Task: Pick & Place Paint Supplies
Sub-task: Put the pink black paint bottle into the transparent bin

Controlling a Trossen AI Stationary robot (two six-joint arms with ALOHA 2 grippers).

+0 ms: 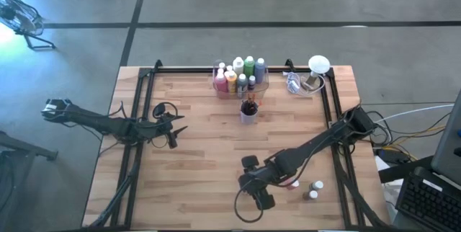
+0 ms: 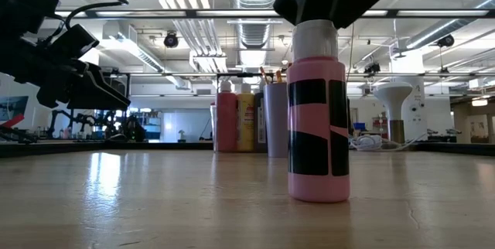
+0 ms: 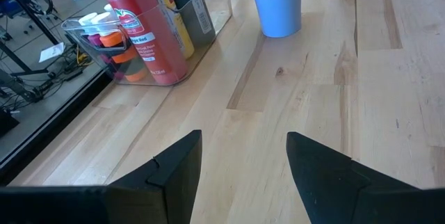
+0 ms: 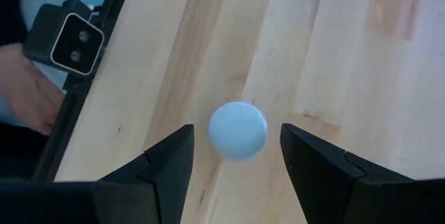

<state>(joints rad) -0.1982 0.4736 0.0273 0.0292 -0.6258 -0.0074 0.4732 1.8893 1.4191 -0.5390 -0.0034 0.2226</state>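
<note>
Pale wooden slatted table (image 1: 209,160); right gripper (image 4: 236,156) poised over upright pink plastic paint bottle with white cap (image 2: 318,117) near the front edge, fingers spread either side, not gripping; left gripper (image 3: 243,158) released at left; clear bin of paint bottles (image 1: 240,78) at back.

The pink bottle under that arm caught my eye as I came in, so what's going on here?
The right gripper hangs open directly above the white cap of a pink bottle standing upright near the front of the table, fingers either side of the cap but not touching it. The left gripper waits open over the table's left side. More bottles sit in a clear bin at the back, beside a cup of brushes.
</note>
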